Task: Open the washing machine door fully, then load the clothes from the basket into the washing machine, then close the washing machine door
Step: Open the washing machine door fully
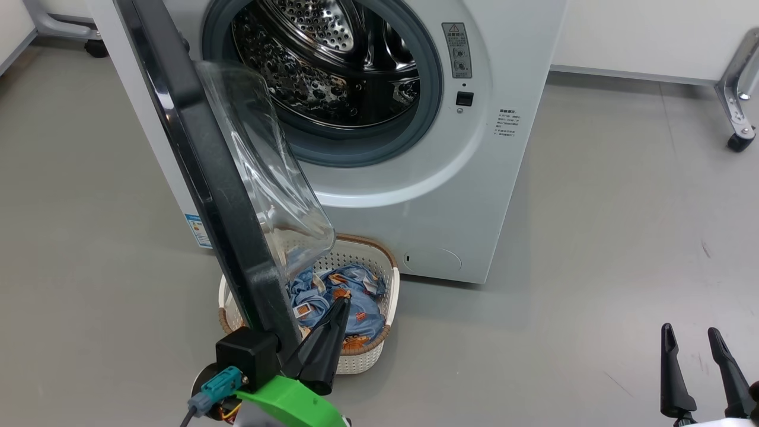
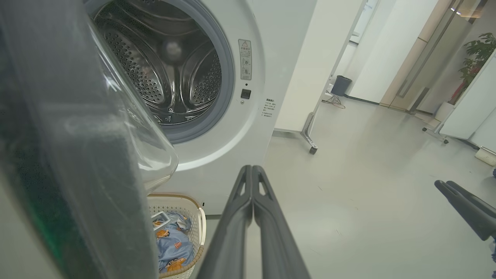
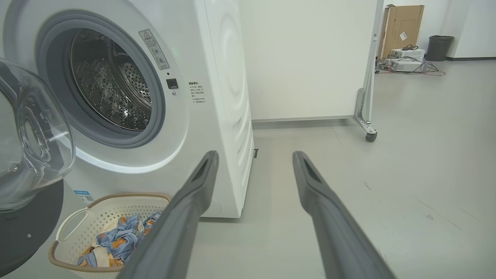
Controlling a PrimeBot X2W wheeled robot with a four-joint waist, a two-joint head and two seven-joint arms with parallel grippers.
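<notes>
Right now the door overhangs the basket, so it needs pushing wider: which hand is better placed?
Left, probably. The left hand, shut, is close beside the washing machine door, above the basket. The right hand is open over the floor, far from the door.

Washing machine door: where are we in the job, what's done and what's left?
Done: washing machine door stands swung out, drum exposed and empty. In hand: left gripper, shut and holding nothing, sits by the door's lower edge above the basket; the door looks short of fully open. Right gripper is open. Left: clothes lie in the basket; loading and closing remain.
</notes>
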